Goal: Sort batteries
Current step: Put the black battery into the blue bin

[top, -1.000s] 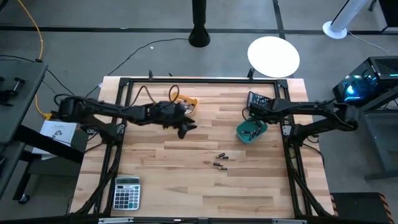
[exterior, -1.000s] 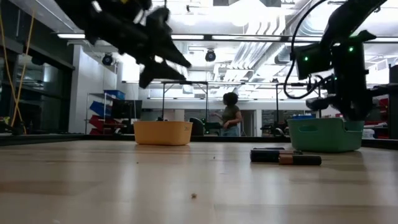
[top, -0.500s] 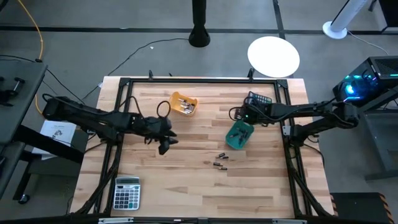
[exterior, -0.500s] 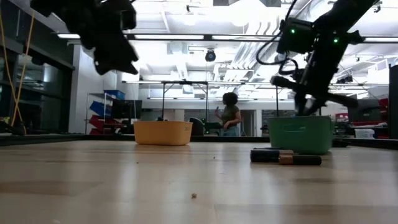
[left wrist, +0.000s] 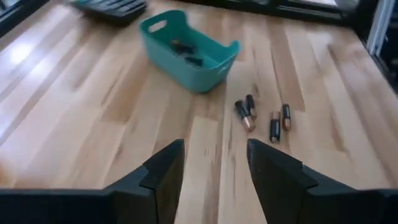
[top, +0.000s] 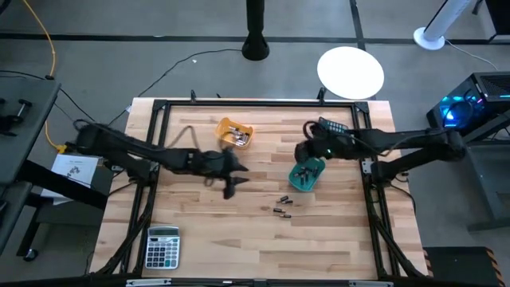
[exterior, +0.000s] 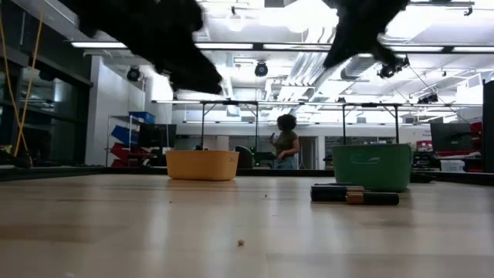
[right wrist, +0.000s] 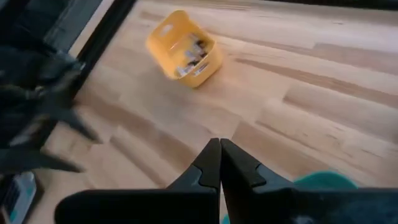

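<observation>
The 4 loose batteries (left wrist: 264,118) lie ahead of the spread, empty left gripper (left wrist: 214,165), long axes roughly along its reach, while the right gripper (right wrist: 220,163), pressed together, hangs over the teal tray (top: 307,175).

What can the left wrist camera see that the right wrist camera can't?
Only the left wrist view shows the four loose batteries lying on the table, plus the batteries inside the teal tray and the open left end effector with nothing in it. Only the right wrist view shows the yellow tray with batteries in it, and the shut right end effector. Both show the same wooden table, and both catch the teal tray, though the right wrist view sees just a sliver of its rim.
</observation>
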`<state>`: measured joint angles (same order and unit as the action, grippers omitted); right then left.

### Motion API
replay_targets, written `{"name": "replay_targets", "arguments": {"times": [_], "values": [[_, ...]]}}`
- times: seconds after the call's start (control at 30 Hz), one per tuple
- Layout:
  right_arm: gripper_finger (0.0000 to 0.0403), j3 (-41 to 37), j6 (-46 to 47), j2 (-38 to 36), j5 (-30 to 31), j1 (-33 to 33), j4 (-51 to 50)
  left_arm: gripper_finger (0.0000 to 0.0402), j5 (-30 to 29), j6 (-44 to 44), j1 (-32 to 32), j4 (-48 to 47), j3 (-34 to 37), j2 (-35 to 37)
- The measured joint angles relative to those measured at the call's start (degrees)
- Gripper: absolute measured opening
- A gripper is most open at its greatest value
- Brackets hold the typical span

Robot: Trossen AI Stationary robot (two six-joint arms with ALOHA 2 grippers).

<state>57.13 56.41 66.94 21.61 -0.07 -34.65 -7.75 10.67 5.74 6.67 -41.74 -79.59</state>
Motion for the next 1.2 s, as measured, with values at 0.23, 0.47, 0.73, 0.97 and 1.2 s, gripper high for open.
{"name": "replay_targets", "arguments": {"times": [0.23, 0.47, 0.73, 0.97, 1.2], "values": [[0.0000, 10.30, 9.48, 0.13, 14.63, 12.06, -16.13, 0.0199, 2.66, -7.79, 0.68, 5.06, -14.20, -21.17], [0.0000, 12.89, 18.18, 0.15, 18.90, 17.13, -24.05, 0.0211, 6.01, -1.20, 1.70, -2.35, -27.95, -34.34], [0.0000, 12.89, 18.11, 0.16, 18.94, 17.43, -25.66, 0.0211, 6.04, 0.66, 1.85, -1.58, -30.81, -41.67], [0.0000, 12.89, 17.95, 0.17, 18.95, 17.43, -28.54, 0.0209, 3.65, 0.34, 2.45, 1.23, -30.97, -45.80], [0.0000, 12.89, 18.11, 0.15, 19.34, 17.41, -30.54, 0.0119, -2.64, -0.29, 3.51, 0.59, -30.99, -46.96]]}}
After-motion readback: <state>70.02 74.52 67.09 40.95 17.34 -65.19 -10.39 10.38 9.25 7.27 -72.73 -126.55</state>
